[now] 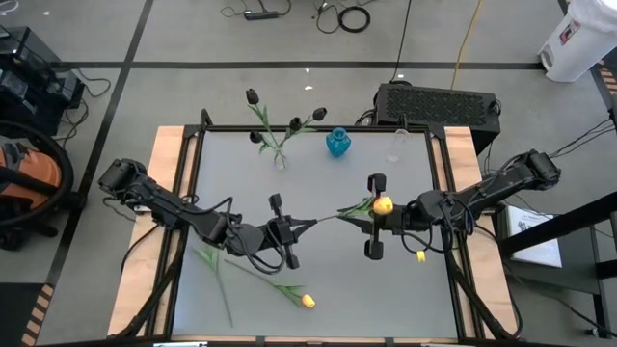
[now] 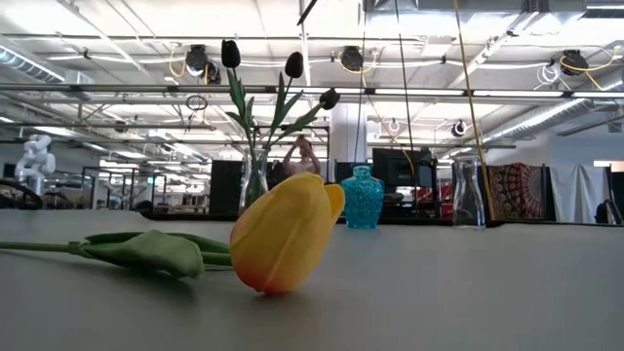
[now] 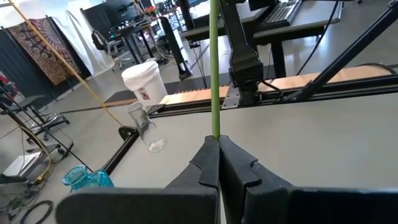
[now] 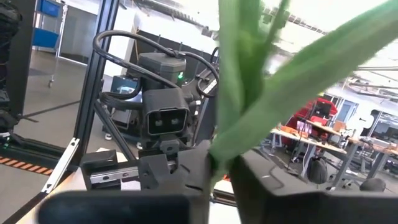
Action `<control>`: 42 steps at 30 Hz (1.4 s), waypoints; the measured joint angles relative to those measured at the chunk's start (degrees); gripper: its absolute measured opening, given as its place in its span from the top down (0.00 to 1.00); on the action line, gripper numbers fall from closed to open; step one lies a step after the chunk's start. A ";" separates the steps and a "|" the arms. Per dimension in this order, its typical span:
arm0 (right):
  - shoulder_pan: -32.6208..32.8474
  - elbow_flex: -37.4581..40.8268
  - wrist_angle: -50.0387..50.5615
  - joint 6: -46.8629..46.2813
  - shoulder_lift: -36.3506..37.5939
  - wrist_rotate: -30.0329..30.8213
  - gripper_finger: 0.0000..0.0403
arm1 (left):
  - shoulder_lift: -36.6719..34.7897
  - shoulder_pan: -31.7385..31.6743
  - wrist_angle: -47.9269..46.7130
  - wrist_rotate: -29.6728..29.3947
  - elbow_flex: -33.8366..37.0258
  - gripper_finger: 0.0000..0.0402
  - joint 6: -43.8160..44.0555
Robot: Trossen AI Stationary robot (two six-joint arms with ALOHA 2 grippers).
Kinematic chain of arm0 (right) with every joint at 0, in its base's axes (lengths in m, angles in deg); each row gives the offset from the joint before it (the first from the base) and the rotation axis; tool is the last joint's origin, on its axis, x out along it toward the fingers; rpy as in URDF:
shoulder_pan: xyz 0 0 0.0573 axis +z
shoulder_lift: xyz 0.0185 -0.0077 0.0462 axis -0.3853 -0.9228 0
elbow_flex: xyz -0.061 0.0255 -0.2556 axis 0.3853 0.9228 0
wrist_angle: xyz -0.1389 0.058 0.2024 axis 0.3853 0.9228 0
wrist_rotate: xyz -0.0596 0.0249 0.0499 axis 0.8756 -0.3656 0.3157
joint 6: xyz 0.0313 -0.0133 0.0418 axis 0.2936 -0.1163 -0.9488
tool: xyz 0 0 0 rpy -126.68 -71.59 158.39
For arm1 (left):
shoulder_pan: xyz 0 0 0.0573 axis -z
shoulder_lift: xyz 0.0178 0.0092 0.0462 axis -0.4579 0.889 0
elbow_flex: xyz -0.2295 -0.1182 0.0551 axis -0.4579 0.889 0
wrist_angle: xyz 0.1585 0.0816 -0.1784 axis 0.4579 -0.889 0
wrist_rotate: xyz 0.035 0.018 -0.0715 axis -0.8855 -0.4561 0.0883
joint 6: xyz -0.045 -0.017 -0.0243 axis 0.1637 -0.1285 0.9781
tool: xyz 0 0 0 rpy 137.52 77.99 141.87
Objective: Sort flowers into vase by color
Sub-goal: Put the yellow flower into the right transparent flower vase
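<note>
- High view: we count four black tulips [image 1: 253, 96] in a clear vase [image 1: 280, 159] at the surface's far edge, one yellow tulip [image 1: 383, 204] stretched between both grippers mid-surface, and another yellow tulip [image 1: 307, 301] lying near the front edge.
- Low view: that lying bud looks light and soft; better to take the thin, bendy stem.
- Left wrist view: the left gripper [image 3: 217, 146] is pinched tight on the stem [image 3: 214, 68].
- Right wrist view: the right gripper [image 4: 217, 168] seems nearly closed around stem and leaves [image 4: 249, 81].

I'm working in a big open robotics lab: exposed ceiling trusses [image 2: 409, 90] with strip lights, a white humanoid robot [image 2: 36, 156] at the back, monitor-topped desks [image 2: 395, 168], loose floor cables [image 1: 353, 16], taped concrete floor.
</note>
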 joint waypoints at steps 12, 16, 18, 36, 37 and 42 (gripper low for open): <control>0.00 0.00 0.88 -0.72 0.00 -0.05 0.99 | 0.00 0.04 -0.52 -0.39 0.00 0.89 0.04; 0.00 0.00 2.91 -1.99 0.02 0.36 0.99 | 0.00 0.17 -1.07 -3.39 0.00 0.83 0.02; 0.04 0.00 4.26 -2.93 0.02 0.53 0.99 | 0.00 0.36 -2.12 -6.07 0.00 0.81 0.02; 2.21 0.00 20.08 -8.18 7.25 9.46 1.00 | -9.38 4.04 -24.61 -24.44 0.04 0.77 7.36; 2.34 0.00 21.34 -8.17 8.58 9.52 1.00 | -10.61 4.02 -27.95 -24.46 0.04 0.77 9.75; 2.40 -0.02 26.21 -8.12 14.78 9.78 1.00 | -15.80 3.98 -44.03 -24.57 0.04 0.77 22.38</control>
